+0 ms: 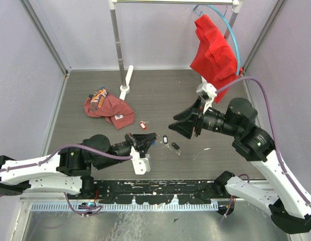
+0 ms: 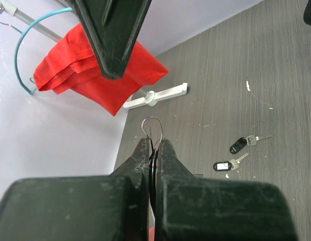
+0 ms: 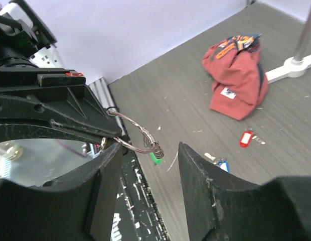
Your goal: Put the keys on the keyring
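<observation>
Left end effector [image 2: 154, 146] pinches the keyring [image 3: 147, 134]; right end effector [image 3: 148, 150] stands spread

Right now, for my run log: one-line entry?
left gripper shut on keyring | right gripper open | black-tagged keys, red-tagged key loose on table

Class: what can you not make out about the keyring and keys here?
Left wrist view: thin silver wire keyring, lower part hidden between fingers of the left gripper.
Right wrist view: blue-tagged silver key, partly behind a finger of the right gripper.
Right wrist view: green plastic tag, too small to tell whether it hangs on the keyring.
</observation>
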You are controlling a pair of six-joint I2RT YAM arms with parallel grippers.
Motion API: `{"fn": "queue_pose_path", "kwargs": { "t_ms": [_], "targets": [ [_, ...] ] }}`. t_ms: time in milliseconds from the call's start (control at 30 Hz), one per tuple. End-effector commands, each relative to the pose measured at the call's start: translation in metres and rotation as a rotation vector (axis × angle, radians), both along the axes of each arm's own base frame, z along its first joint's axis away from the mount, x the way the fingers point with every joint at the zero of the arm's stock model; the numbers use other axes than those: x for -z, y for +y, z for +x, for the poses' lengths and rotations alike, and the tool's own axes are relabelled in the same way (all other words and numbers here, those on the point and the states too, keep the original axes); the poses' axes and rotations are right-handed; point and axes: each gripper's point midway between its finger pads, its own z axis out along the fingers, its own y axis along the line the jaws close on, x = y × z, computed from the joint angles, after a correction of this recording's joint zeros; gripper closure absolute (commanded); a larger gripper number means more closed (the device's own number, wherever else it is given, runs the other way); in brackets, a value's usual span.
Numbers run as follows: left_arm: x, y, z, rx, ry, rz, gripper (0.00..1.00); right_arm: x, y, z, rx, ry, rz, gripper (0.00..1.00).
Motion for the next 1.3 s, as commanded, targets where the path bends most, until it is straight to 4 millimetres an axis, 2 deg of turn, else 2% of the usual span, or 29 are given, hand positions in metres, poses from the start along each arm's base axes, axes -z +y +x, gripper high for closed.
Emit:
{"fn": "queue_pose_path", "kwargs": {
  "t_ms": [0, 233, 567, 733, 1067, 1267],
  "targets": [
    [-0.018, -0.002, -0.004, 0.013, 0.034, -0.041, 1.00, -0.010, 0.018, -0.012, -0.136, 0.078, 0.008, 0.49],
    [-0.012, -0.005, 0.008, -0.043, -0.013, 0.013, 1.00, -0.016, 0.020, -0.018, -0.148, 0.166, 0.042, 0.51],
    [-0.012, -0.008, 0.013, -0.071, -0.042, 0.027, 1.00, 0.010, 0.025, -0.028, -0.237, 0.240, -0.043, 0.52],
    [-0.012, -0.008, 0.015, -0.083, -0.046, 0.032, 1.00, 0.013, 0.028, -0.030, -0.267, 0.242, -0.049, 0.54],
    [-0.012, -0.013, 0.018, -0.093, -0.053, 0.042, 1.00, 0.016, 0.037, -0.033, -0.306, 0.262, -0.049, 0.60],
    [-0.014, -0.015, 0.019, -0.096, -0.055, 0.038, 1.00, 0.025, 0.040, -0.031, -0.300, 0.273, -0.076, 0.68]
  ]
}}
